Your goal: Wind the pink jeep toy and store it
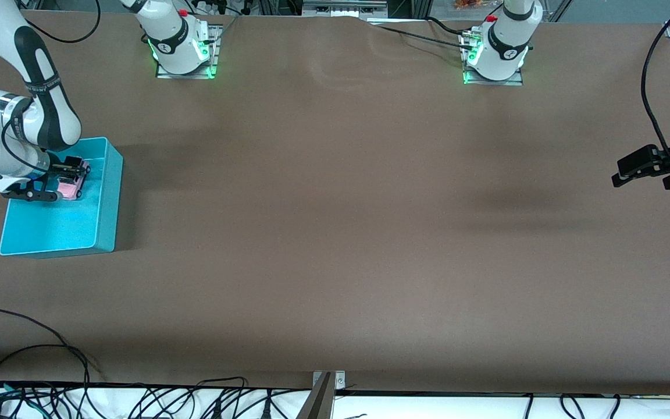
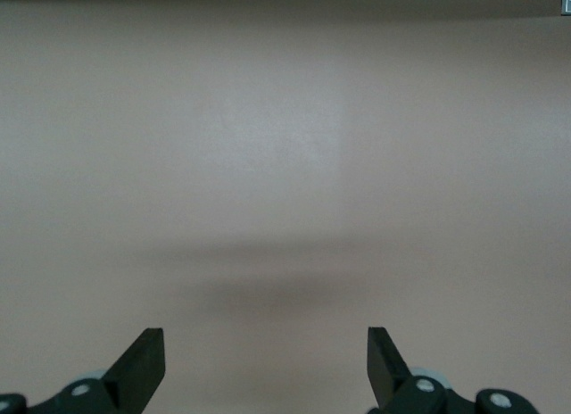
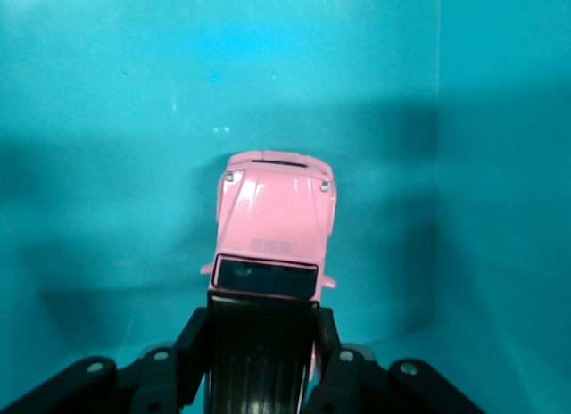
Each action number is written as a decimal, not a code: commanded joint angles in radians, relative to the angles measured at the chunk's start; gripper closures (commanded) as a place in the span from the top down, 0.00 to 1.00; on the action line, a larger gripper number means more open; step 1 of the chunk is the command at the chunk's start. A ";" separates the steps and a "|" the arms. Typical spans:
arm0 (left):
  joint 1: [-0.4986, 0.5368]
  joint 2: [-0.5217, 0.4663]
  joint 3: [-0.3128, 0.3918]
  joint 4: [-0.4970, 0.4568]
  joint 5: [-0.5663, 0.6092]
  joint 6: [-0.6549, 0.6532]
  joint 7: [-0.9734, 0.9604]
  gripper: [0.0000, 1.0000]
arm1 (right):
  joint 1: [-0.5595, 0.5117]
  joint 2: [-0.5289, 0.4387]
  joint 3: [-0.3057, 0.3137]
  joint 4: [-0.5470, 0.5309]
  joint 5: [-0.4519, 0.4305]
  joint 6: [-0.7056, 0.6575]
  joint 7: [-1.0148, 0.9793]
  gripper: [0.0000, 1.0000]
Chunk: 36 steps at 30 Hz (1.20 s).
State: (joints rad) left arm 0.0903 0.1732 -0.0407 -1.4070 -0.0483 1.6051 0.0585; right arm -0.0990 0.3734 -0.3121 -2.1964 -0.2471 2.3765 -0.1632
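The pink jeep toy (image 1: pixel 69 189) is inside the turquoise bin (image 1: pixel 105 198) at the right arm's end of the table. My right gripper (image 1: pixel 67 181) reaches down into the bin and is shut on the jeep's black roof and sides. In the right wrist view the pink jeep toy (image 3: pixel 275 222) points away from the camera, its black roof clamped between the fingers (image 3: pixel 192 343) of my right gripper (image 3: pixel 260 343), low over the bin floor (image 3: pixel 107 164). My left gripper (image 1: pixel 640 174) waits open and empty over bare table at the left arm's end; it also shows in the left wrist view (image 2: pixel 266 356).
The brown table (image 1: pixel 335 233) stretches between the two arms. Cables (image 1: pixel 50 396) hang along the table edge nearest the front camera. A bin wall (image 3: pixel 500 164) stands close beside the jeep.
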 commanded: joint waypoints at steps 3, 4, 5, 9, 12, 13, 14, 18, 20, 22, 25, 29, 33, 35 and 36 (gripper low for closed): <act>0.000 -0.004 -0.004 -0.001 0.024 0.001 0.017 1.00 | -0.022 0.033 0.004 0.027 -0.026 0.004 0.004 0.00; 0.000 -0.004 -0.004 -0.001 0.024 0.001 0.017 1.00 | -0.022 0.039 0.004 0.027 -0.021 0.006 0.005 0.14; 0.000 -0.004 -0.004 -0.001 0.024 0.001 0.017 1.00 | -0.022 0.044 0.004 0.027 -0.018 0.004 0.013 0.30; 0.000 -0.004 -0.004 -0.001 0.024 0.001 0.017 1.00 | -0.021 0.065 0.011 0.021 -0.015 0.006 0.088 0.66; 0.000 -0.004 -0.004 -0.001 0.024 0.001 0.017 1.00 | -0.021 0.070 0.036 0.021 -0.015 0.006 0.132 0.69; 0.000 -0.004 -0.004 -0.001 0.024 0.001 0.017 1.00 | -0.021 0.067 0.045 0.021 -0.014 0.004 0.143 0.69; 0.000 -0.004 -0.004 -0.001 0.024 0.001 0.017 1.00 | -0.021 0.064 0.051 0.021 -0.014 0.001 0.157 0.69; 0.000 -0.004 -0.004 -0.001 0.024 0.001 0.017 1.00 | -0.022 0.038 0.054 0.020 -0.015 -0.003 0.168 0.70; 0.000 -0.004 -0.004 -0.001 0.024 0.001 0.017 1.00 | -0.022 0.029 0.054 0.020 -0.015 -0.003 0.168 0.79; 0.000 -0.004 -0.005 -0.001 0.024 0.001 0.017 1.00 | -0.022 0.021 0.054 0.020 -0.014 -0.003 0.168 0.87; 0.000 -0.004 -0.004 -0.001 0.024 0.001 0.017 1.00 | -0.022 0.007 0.054 0.011 -0.014 -0.003 0.169 1.00; 0.000 -0.004 -0.004 -0.001 0.024 0.001 0.017 1.00 | -0.022 0.002 0.067 0.004 -0.017 0.001 0.168 1.00; 0.000 -0.004 -0.004 -0.001 0.024 0.001 0.017 1.00 | -0.021 -0.028 0.084 0.004 -0.020 0.004 0.166 1.00; 0.000 -0.004 -0.005 -0.001 0.024 0.001 0.017 1.00 | -0.021 -0.031 0.085 0.004 -0.020 0.007 0.168 1.00; 0.000 -0.004 -0.004 -0.001 0.024 0.001 0.017 1.00 | -0.021 -0.031 0.091 0.004 -0.018 0.010 0.168 1.00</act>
State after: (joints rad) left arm 0.0903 0.1732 -0.0407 -1.4070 -0.0483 1.6051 0.0586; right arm -0.1066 0.3825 -0.2462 -2.1776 -0.2496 2.3822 -0.0064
